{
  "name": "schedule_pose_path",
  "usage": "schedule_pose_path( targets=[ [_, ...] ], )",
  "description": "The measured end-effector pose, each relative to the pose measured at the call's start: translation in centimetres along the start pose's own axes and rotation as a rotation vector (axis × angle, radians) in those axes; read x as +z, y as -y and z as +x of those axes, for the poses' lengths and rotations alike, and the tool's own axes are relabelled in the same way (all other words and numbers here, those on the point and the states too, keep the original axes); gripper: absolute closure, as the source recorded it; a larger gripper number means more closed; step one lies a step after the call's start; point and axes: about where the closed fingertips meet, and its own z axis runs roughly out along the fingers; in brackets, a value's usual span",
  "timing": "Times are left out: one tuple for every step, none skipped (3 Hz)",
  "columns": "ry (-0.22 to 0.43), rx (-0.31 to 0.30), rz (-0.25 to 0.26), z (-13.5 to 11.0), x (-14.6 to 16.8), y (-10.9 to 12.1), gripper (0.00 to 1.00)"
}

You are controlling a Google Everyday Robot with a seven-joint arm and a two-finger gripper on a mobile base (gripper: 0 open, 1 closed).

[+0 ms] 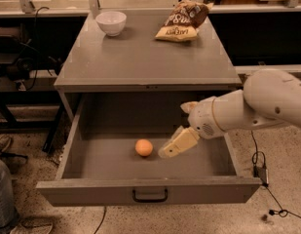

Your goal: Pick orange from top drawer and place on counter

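Note:
The orange [144, 147] lies on the floor of the open top drawer [150, 191], a little left of its middle. The drawer is pulled fully out, with its dark handle at the front centre. My gripper [170, 149] reaches into the drawer from the right and sits just right of the orange, close to it and apart from it. The white arm stretches off to the right edge of the view. The grey counter [140, 62] tops the cabinet above the drawer.
A white bowl [111, 22] stands at the counter's back left. A brown chip bag [181, 19] lies at the back right. A person's leg and shoe show at the lower left. Cables lie on the floor at the right.

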Motion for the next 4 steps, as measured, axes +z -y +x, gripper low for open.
schedule_pose_path(
  targets=[
    [0.06, -0.052, 0.016, -1.1, 3.6, 2.1, 0.0],
    [0.049, -0.089, 0.046, -1.1, 9.8, 5.0, 0.0],
    [0.012, -0.092, 0.061, -0.3, 13.7, 5.7, 0.0],
    [-0.024, -0.076, 0.085, 1.2, 16.7, 5.6, 0.0]
  ],
)
